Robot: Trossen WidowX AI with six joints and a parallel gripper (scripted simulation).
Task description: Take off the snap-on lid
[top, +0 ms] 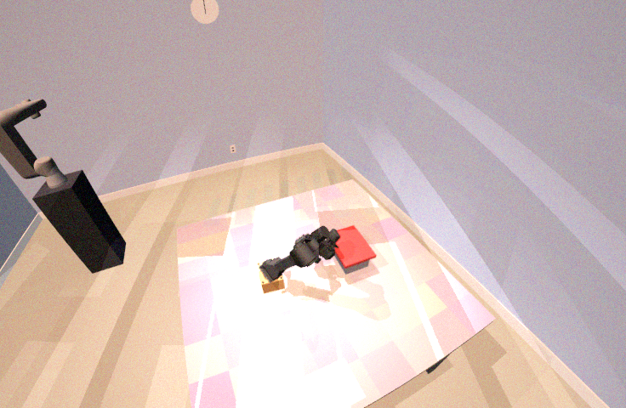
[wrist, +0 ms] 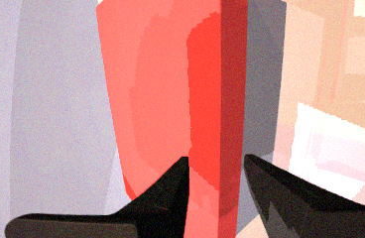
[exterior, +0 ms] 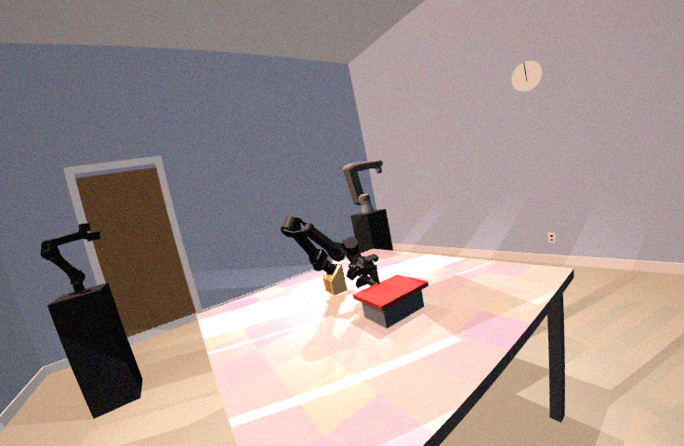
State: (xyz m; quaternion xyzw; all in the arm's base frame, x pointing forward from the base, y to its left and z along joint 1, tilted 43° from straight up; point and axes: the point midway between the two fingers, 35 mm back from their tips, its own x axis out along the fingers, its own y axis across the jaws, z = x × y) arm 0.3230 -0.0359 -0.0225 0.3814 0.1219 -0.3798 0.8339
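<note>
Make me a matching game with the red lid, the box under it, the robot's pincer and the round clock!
Things:
1. lid
2. storage box
3. pincer
4. clock

Descriptions:
A. hangs on the wall
B. dark grey, sitting on the table
C. red, on top of the box
D. black, fingers on either side of the lid's edge

Right pairs: 1-C, 2-B, 3-D, 4-A
</note>
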